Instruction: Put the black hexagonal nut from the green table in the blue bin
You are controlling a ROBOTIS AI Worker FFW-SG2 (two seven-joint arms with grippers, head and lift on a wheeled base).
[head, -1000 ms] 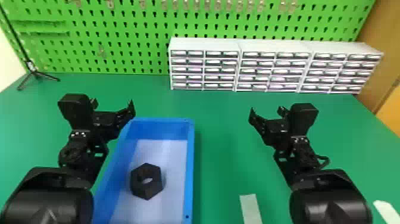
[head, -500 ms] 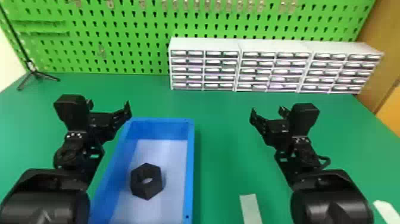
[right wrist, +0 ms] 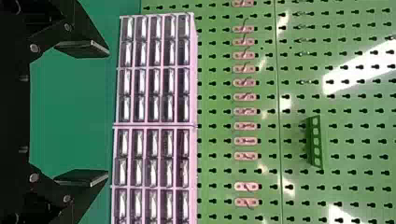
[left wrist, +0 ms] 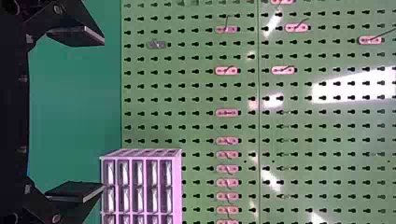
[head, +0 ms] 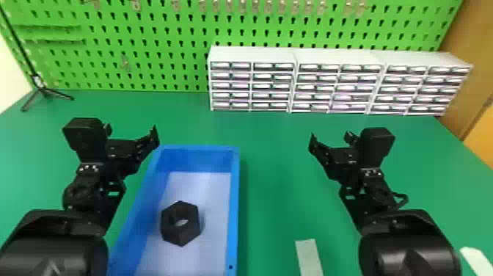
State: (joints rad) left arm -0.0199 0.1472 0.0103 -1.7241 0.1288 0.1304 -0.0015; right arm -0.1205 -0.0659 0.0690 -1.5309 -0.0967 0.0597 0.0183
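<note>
"How do your jaws stand?"

"Wide apart on both sides. My left gripper (head: 131,130) hangs near the far left corner of the blue bin (head: 234,205); my right gripper (head: 330,138) is over the green table (head: 278,176), well to the bin's right."

"And the nut?"

"The black hexagonal nut (head: 179,235) is inside the bin, resting on its pale floor, clear of both my grippers."

"What lies farther out?"

"A pale strip (head: 310,257) on the table, nearer me, to the bin's right. At the back I see a row of small-drawer cabinets (head: 253,55), a green pegboard (head: 146,36) behind them, and a tripod stand (head: 40,88) at far left."
</note>
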